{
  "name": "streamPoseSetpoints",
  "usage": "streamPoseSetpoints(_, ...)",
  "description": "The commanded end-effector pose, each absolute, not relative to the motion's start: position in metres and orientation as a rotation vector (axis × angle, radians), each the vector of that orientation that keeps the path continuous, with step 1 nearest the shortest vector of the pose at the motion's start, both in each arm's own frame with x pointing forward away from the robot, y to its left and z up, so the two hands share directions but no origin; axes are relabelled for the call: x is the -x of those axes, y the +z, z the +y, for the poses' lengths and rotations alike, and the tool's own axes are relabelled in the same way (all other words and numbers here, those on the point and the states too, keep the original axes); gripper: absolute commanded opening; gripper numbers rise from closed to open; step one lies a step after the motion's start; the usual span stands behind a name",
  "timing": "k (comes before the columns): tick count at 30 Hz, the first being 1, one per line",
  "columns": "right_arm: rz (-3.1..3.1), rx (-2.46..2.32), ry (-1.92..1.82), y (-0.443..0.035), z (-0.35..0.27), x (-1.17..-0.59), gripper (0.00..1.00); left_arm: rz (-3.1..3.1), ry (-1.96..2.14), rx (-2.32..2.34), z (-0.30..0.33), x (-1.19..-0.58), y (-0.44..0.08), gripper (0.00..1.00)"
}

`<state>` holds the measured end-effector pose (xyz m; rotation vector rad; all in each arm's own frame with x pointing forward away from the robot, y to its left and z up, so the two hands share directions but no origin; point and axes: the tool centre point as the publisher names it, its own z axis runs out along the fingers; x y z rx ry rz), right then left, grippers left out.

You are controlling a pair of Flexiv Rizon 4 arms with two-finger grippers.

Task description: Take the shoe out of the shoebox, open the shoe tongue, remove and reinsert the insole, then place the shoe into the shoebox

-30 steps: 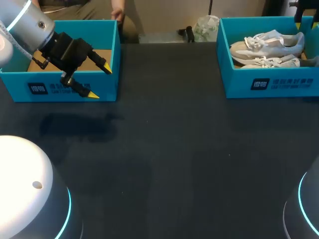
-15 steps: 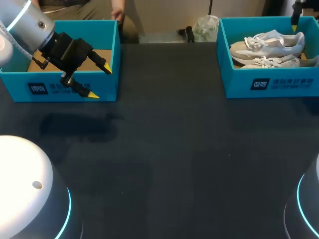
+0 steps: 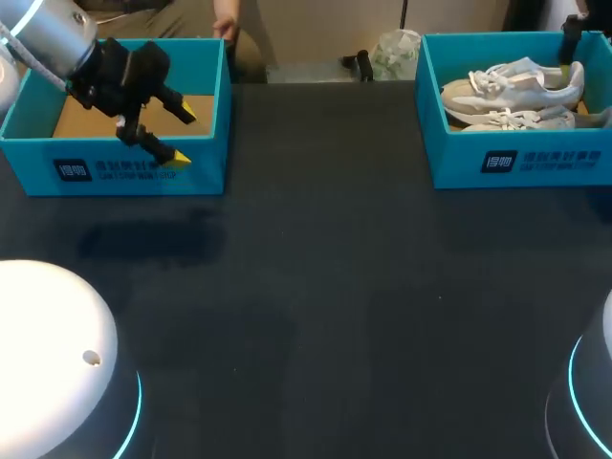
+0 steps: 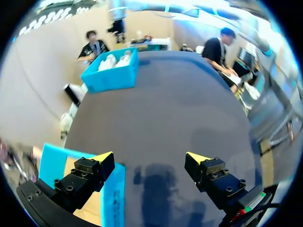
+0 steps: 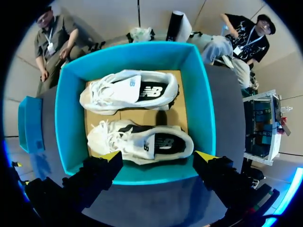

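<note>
Two white sneakers lie side by side, soles down, in the blue shoebox (image 3: 516, 163) at the far right of the black table. In the right wrist view the nearer sneaker (image 5: 142, 139) and the farther one (image 5: 130, 92) rest on the box's cardboard bottom. My right gripper (image 5: 159, 156) hangs open above the box's near wall (image 5: 142, 177), holding nothing. In the head view only a dark bit of it shows at the box's far corner (image 3: 572, 27). My left gripper (image 3: 183, 136) is open and empty over the other blue box, far from the shoes; its wrist view shows the shoebox (image 4: 111, 73) across the table.
A second blue box (image 3: 115, 167) with a bare cardboard bottom stands at the far left; my left gripper (image 4: 150, 157) hangs over its corner (image 4: 52, 161). White arm bases (image 3: 48, 363) fill the front corners. Wide dark tabletop (image 3: 316, 287) lies between the boxes.
My left gripper has drawn back and to the left, farther over the left box. The right gripper's finger at the shoebox's far corner has shifted toward the front, over the shoes. The sneakers have not moved.
</note>
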<state>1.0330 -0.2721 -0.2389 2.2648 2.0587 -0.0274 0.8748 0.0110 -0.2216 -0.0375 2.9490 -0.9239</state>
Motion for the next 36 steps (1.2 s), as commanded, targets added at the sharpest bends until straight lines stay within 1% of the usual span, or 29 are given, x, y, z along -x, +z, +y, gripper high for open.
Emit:
streamPoseSetpoints(1,2.095,-2.278,-0.057,-0.230,-0.267,-1.024,1.00,2.971,-0.731,0.637,0.014,-0.874,-0.216,1.00)
streamPoseSetpoints(6,2.114,-2.291,-0.067,-0.225,-0.258,-1.005,1.00,2.844,-0.637,1.059,0.029,-0.890,-0.224,1.00)
streamPoseSetpoints(9,2.128,-2.305,-0.060,-0.225,-0.252,-0.994,1.00,2.819,-0.633,1.196,0.032,-0.894,-0.228,1.00)
streamPoseSetpoints(22,2.151,-2.320,-0.019,-0.221,-0.233,-0.947,1.00,2.819,-0.633,1.196,0.032,-0.894,-0.228,1.00)
streamPoseSetpoints(28,2.152,-2.248,0.024,-0.217,-0.217,-0.927,1.00,2.725,-0.611,1.469,0.037,-0.908,-0.228,1.00)
streamPoseSetpoints(36,2.165,-2.183,0.064,-0.215,-0.204,-0.899,1.00,2.588,-0.580,1.739,0.037,-0.909,-0.223,1.00)
